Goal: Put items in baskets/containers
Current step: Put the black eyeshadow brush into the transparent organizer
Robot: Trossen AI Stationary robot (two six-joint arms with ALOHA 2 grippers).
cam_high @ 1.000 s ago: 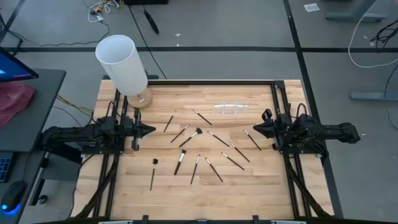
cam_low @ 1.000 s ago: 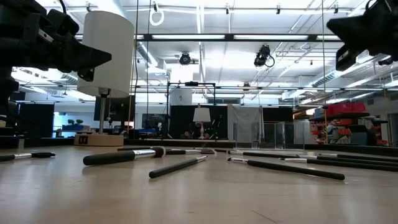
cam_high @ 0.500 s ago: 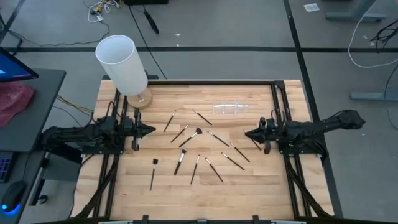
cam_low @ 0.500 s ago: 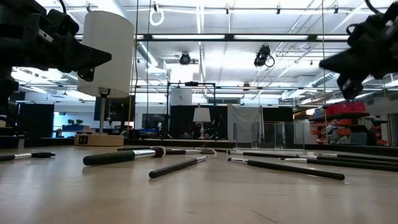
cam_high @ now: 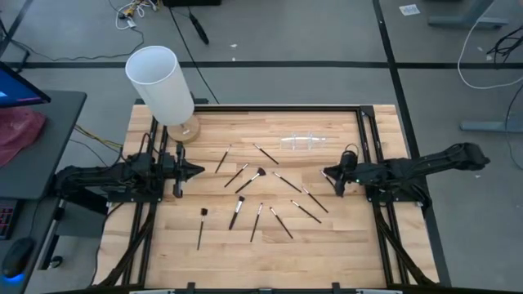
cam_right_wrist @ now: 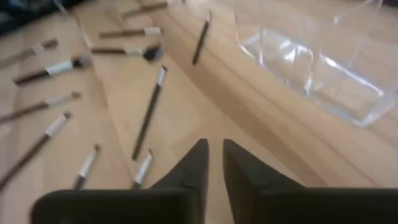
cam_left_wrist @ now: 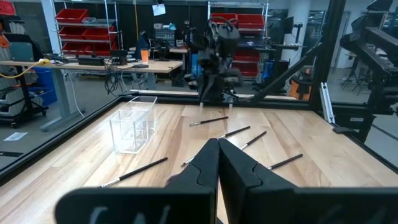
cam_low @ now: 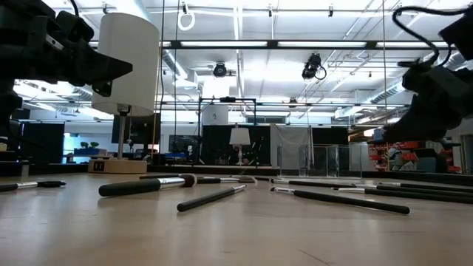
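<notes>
Reaching farther in than a second ago, right hand (cam_high: 329, 175) is now hanging over the brushes' right edge, its arm stretching out from the tabletop's right side; everything else is lying where it was.

Brushes (cam_high: 260, 193): about a dozen, lying loose and fanned across the middle of the tabletop (cam_high: 237, 253), none in the holder (cam_high: 303, 143).

Holder: clear plastic, sitting empty on the far side of the tabletop, beyond the brushes and apart from them; also showing in the left wrist view (cam_left_wrist: 132, 122) and close ahead in the right wrist view (cam_right_wrist: 317, 68).

Right hand: fingers (cam_right_wrist: 191, 168) standing slightly parted, a narrow gap between them, grasping nothing; pointing down over the brush (cam_right_wrist: 148, 113) nearest it.

Left hand (cam_high: 196, 171): hovering at the tabletop's left side, well apart from the brushes, fingers (cam_left_wrist: 205, 163) pressing together, clenched on nothing.

White cylinder (cam_high: 161, 84): standing on a round wooden base at the far left corner.
</notes>
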